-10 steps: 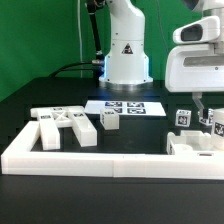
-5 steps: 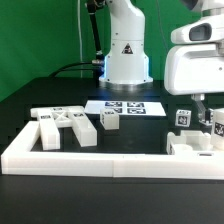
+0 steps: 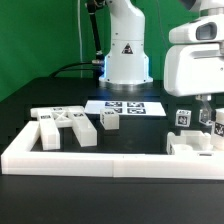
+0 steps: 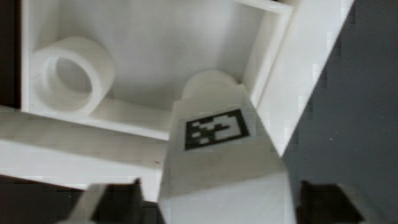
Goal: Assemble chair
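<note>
The chair is in loose white tagged parts. In the wrist view a white post (image 4: 222, 150) with a square tag runs up between my gripper's (image 4: 228, 205) dark fingers (image 4: 121, 206), which are still closing in on both of its sides. Behind it lies a white framed part (image 4: 267, 40) with a round hole (image 4: 71, 80). In the exterior view my gripper (image 3: 207, 120) hangs low at the right, over a tagged post (image 3: 218, 127) and the white framed part (image 3: 190, 143). Another tagged block (image 3: 183, 118) stands beside it. Flat slabs (image 3: 65, 126) and a small block (image 3: 110, 120) lie on the exterior view's left.
A long low white border wall (image 3: 100, 160) runs along the front of the black table. The marker board (image 3: 125, 107) lies flat in front of the robot base (image 3: 127, 55). A green backdrop and cables stand behind.
The hand has shifted slightly toward the exterior view's left and the fingers have come in from wide open toward the post. The other parts have not moved.
</note>
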`<act>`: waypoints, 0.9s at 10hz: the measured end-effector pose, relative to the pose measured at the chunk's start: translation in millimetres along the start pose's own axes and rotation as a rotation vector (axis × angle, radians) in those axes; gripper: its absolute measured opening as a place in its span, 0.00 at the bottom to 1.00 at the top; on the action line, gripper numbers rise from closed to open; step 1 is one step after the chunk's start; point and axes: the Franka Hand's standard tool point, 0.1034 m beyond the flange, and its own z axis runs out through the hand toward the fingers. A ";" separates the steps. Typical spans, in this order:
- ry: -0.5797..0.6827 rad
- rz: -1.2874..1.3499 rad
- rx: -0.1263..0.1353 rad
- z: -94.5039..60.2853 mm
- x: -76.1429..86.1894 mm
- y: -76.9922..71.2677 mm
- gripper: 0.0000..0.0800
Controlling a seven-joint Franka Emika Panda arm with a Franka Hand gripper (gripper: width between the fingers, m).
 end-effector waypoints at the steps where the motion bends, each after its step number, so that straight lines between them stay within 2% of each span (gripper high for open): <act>1: 0.000 0.010 0.000 0.1 0.0 0.0 0.36; 3: 0.000 0.082 0.002 0.3 0.0 -0.9 0.36; 9: -0.002 0.750 0.003 1.1 -0.7 1.5 0.36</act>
